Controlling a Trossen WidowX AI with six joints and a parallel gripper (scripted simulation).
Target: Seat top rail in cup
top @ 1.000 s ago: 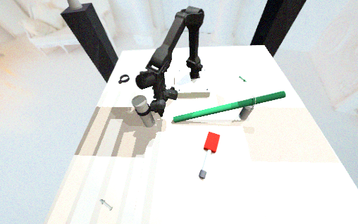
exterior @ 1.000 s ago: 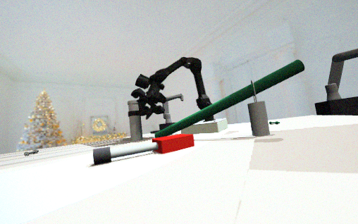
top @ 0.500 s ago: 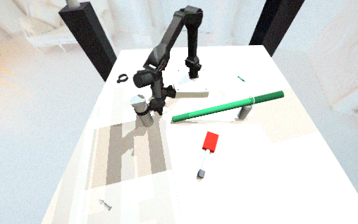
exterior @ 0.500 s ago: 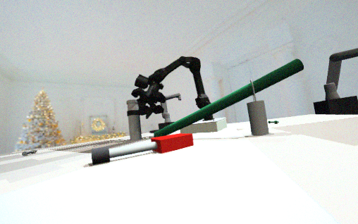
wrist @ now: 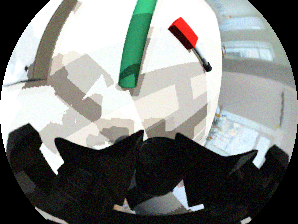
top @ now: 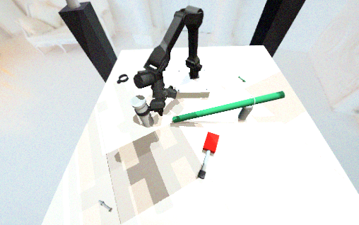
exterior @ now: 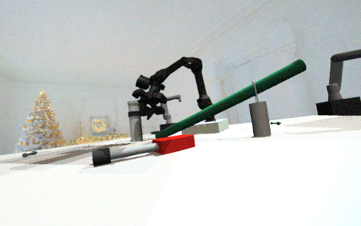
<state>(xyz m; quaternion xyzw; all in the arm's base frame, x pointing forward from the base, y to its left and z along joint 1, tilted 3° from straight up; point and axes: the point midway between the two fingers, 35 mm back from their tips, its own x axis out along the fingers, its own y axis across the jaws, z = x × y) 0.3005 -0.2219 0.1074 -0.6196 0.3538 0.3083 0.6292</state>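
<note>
The green rail [top: 226,107] [exterior: 227,103] [wrist: 135,50] runs through the thin loop [exterior: 254,89] on the short grey post [top: 245,114] [exterior: 260,119]. It slopes down, its cut end low and apart from the big grey post [top: 147,121] [exterior: 136,128]. The black brace band [top: 143,112] [exterior: 133,114] sits high on that post, below the pale cap [top: 138,102] [exterior: 133,104]. My gripper [top: 156,109] [exterior: 147,110] [wrist: 159,134] is beside the band, shut on the black round rail-end cup [wrist: 159,167]. The fingers do not touch the rail. The cup's mouth is hidden.
A red block [top: 211,142] [exterior: 178,143] [wrist: 183,34] with a grey handle lies in front of the rail. A pale box [top: 192,95] [exterior: 209,126] is behind. A black ring [top: 122,78], a small green piece [top: 242,79] [exterior: 276,123] and a grey bolt [top: 105,206] [exterior: 29,154] lie farther off.
</note>
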